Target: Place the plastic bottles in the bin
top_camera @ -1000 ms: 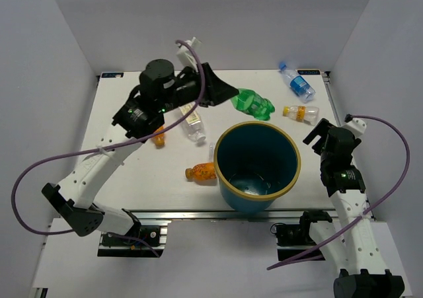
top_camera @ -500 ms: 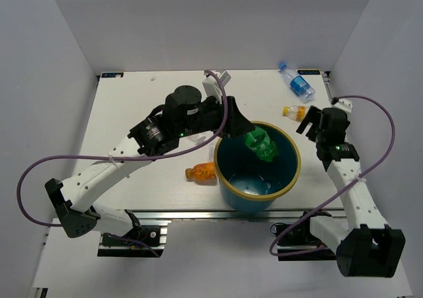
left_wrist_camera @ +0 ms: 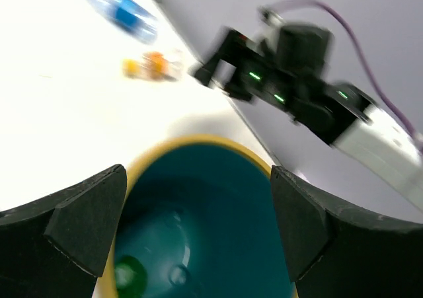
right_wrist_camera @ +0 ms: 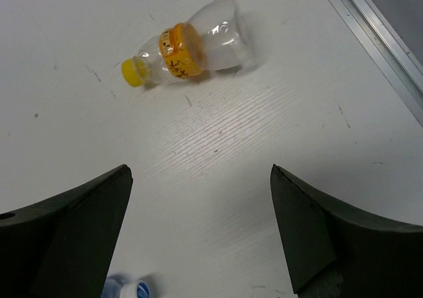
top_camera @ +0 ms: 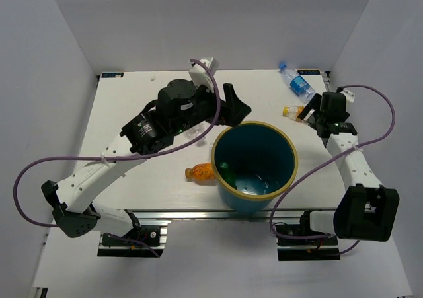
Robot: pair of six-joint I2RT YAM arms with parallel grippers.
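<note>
Left gripper is spread wide and empty, right above the bin, with the green bottle lying at the bottom. Right gripper hangs open too, over the yellow-capped bottle on the surface. That bottle's round and on its side, so I'd bet an off-centre pinch squirts it toward the edge rail.

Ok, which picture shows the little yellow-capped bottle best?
The right wrist view: the yellow-capped bottle lies whole, sharp and close up there. The top view shows it only small and far off, and the left wrist view shows it as a blur.
</note>
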